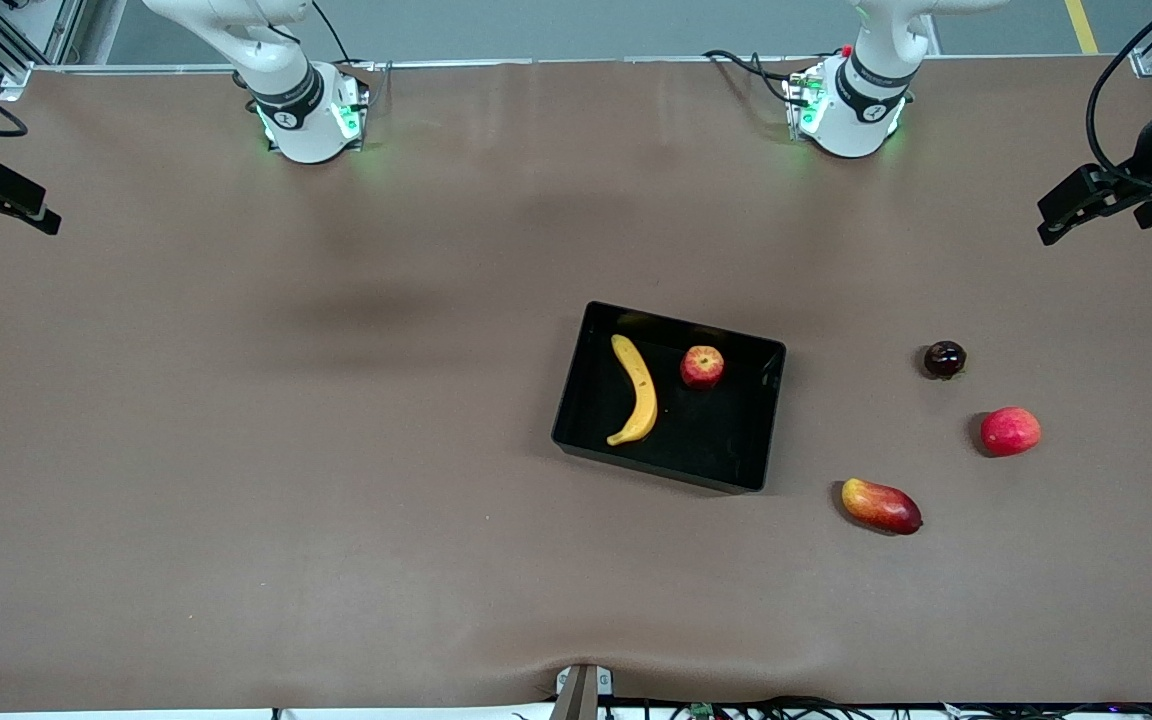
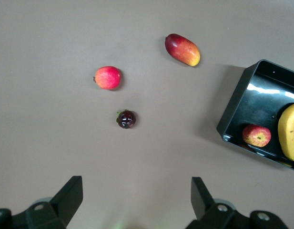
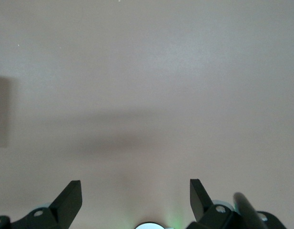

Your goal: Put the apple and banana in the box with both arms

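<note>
The black box (image 1: 728,338) stands near the table's middle. The yellow banana (image 1: 636,390) and the small red apple (image 1: 702,367) lie inside it, apart from each other, the apple toward the left arm's end. The left wrist view shows the box (image 2: 235,107), the apple (image 2: 256,135) and the banana (image 2: 289,131). My left gripper (image 1: 1051,225) is open and empty, up in the air at the left arm's end of the table; it also shows in its wrist view (image 2: 137,191). My right gripper (image 1: 41,218) is open and empty, at the right arm's end, over bare table (image 3: 136,191).
Three loose fruits lie on the table between the box and the left arm's end: a dark round fruit (image 1: 944,359) (image 2: 126,119), a pinkish-red round fruit (image 1: 1010,431) (image 2: 107,77), and an oblong red-and-yellow fruit (image 1: 881,505) (image 2: 182,49) nearest the front camera.
</note>
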